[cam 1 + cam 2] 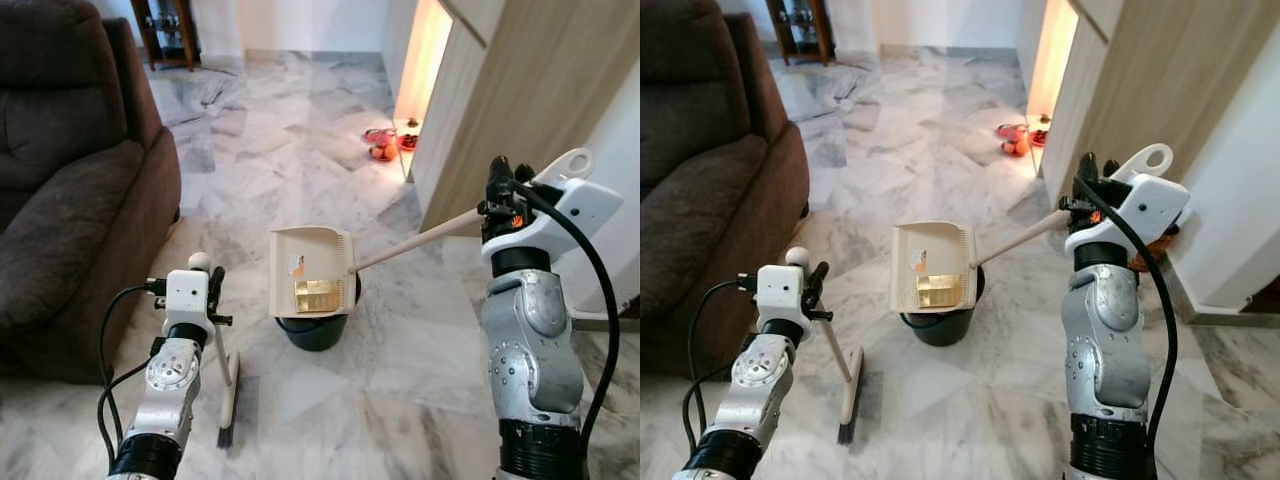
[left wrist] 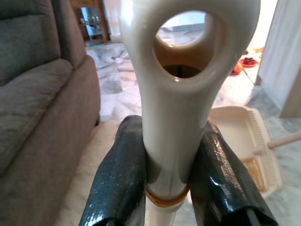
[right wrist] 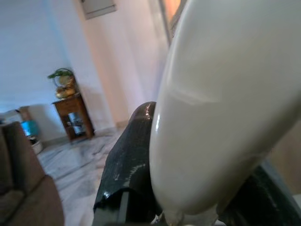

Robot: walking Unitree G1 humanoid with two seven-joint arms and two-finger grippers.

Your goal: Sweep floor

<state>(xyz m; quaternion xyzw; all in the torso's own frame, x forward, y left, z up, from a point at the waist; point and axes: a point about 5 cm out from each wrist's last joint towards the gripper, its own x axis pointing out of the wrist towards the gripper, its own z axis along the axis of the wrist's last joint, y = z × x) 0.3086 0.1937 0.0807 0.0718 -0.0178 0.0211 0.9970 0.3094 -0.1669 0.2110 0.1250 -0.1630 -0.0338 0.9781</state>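
Observation:
My left gripper point(image 1: 212, 288) is shut on the top of a cream broom handle point(image 2: 178, 94), its black fingers point(image 2: 120, 174) pressing on both sides. The broom's head point(image 1: 228, 418) rests on the marble floor by my left arm. My right gripper point(image 1: 498, 200) is shut on the long cream handle point(image 3: 225, 108) of a dustpan point(image 1: 305, 258). The pan hangs tilted over a small black bin point(image 1: 315, 328). A yellow-gold piece of litter point(image 1: 318, 295) lies at the pan's lower edge, above the bin's mouth.
A brown sofa point(image 1: 70, 200) stands close on the left. A wooden cabinet wall point(image 1: 520, 100) rises on the right, with red items point(image 1: 382, 146) on the floor by its lit base. A wooden side table point(image 1: 168, 35) stands far back. Marble floor point(image 1: 290, 150) stretches ahead.

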